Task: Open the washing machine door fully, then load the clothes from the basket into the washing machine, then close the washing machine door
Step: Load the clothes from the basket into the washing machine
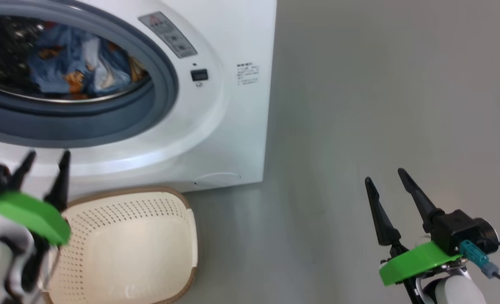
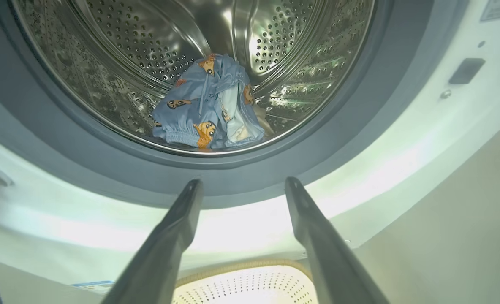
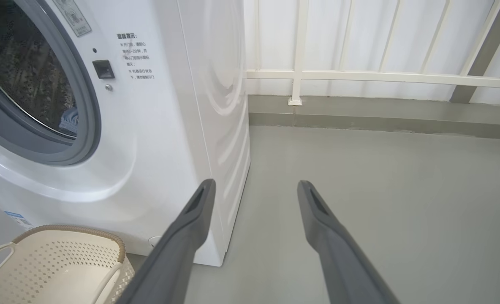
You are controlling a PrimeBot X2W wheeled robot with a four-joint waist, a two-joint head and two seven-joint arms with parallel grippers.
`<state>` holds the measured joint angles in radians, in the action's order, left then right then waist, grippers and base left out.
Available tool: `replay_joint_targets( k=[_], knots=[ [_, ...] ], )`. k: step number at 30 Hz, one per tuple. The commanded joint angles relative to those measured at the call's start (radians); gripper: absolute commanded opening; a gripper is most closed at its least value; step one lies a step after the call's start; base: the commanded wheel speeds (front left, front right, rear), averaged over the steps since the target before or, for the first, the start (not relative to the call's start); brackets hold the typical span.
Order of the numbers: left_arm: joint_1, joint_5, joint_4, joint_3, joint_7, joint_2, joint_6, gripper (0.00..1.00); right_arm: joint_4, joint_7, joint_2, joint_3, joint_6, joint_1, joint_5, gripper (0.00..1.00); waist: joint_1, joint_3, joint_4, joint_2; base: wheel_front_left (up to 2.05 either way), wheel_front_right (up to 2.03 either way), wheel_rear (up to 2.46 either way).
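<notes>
**Everything inside, nothing held**

Head view: the clothes point(image 1: 72, 67) lay inside the washing machine point(image 1: 233, 126); the basket point(image 1: 123, 211) stood empty on the floor point(image 1: 338, 126) before it. Left wrist view: the left gripper point(image 2: 243, 181) hung before the opening, jaws released, holding nothing. Right wrist view: the right gripper point(image 3: 256, 184) hung over the floor beside the machine, jaws likewise released.

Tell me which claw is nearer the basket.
Left. The left claw sits just over the basket's left edge, in front of the washing machine; the right claw is well off to the basket's right, over the floor.
</notes>
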<state>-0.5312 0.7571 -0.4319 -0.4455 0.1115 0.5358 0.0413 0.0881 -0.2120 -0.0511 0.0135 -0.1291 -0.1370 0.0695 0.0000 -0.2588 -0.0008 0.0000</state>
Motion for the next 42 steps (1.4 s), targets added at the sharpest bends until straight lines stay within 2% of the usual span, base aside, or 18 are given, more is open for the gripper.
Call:
replay_joint_targets(
  k=[1,9,14,23,30,31,42],
  knots=[
    [0.028,0.004,0.050,0.046,0.020,0.048,0.019,1.00,-0.029,0.003,0.001,0.020,-0.002,0.016,-0.009,1.00,0.0000,0.064,0.034,0.0000,0.00,0.00,0.00],
    [0.257,0.022,0.231,0.078,0.100,0.028,0.120,1.00,-0.056,0.019,0.001,0.024,-0.002,0.075,-0.009,1.00,0.0000,0.152,0.037,0.0000,0.00,0.00,0.00],
    [0.384,0.020,0.330,0.100,0.136,-0.017,0.168,1.00,-0.073,0.027,0.001,0.019,-0.002,0.116,0.003,1.00,0.0000,0.218,0.031,0.0000,0.00,0.00,0.00],
    [0.511,-0.077,0.388,0.113,0.149,-0.085,0.204,1.00,-0.097,0.042,0.001,0.028,-0.002,0.154,0.017,1.00,0.0000,0.288,0.020,0.0000,0.00,0.00,0.00],
    [0.572,-0.177,0.429,0.169,0.150,-0.182,0.172,1.00,-0.114,0.039,0.001,0.033,-0.002,0.163,0.040,1.00,0.0000,0.300,0.015,0.0000,0.00,0.00,0.00],
    [0.572,-0.177,0.429,0.169,0.150,-0.182,0.172,1.00,-0.114,0.039,0.001,0.033,-0.002,0.163,0.040,1.00,0.0000,0.300,0.015,0.0000,0.00,0.00,0.00],
    [0.623,-0.332,0.446,0.280,0.150,-0.307,0.071,1.00,-0.099,0.023,0.001,0.030,-0.002,0.164,0.064,1.00,0.0000,0.303,0.012,0.0000,0.00,0.00,0.00]
  ],
)
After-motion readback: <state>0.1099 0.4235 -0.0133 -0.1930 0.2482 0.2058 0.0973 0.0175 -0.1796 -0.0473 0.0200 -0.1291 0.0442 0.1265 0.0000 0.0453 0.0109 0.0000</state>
